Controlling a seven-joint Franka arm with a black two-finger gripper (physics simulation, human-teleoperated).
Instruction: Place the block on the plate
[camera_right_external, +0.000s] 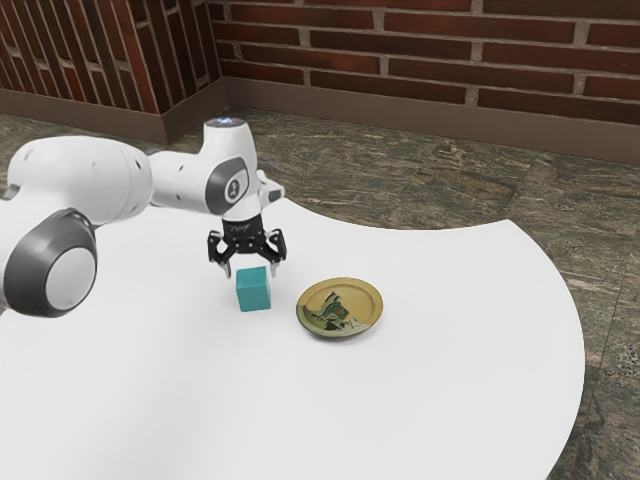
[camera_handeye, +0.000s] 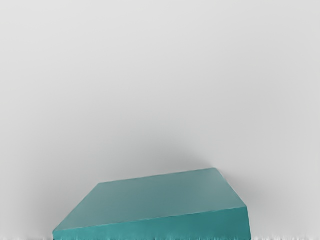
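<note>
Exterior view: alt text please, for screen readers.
An open gripper is poised at a teal block on a white table, with a round yellowish plate beside the block, toward the exterior view's right. The white arm enters from the view's left; a brick wall stands behind.

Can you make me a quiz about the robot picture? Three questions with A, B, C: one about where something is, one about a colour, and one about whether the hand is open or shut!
1. Where is the block?
A) On the table, beside the plate
B) On top of the plate
C) Under the plate

2. What colour is the block?
A) Red
B) Yellow
C) Blue-green

3. How is the hand?
A) Shut on the block
B) Open
C) Shut on the plate

Answers:
1. A: bare white table shows between block and plate.
2. C: both views show its blue-green sides.
3. B: its two fingers stand apart, not squeezing the block.
</note>
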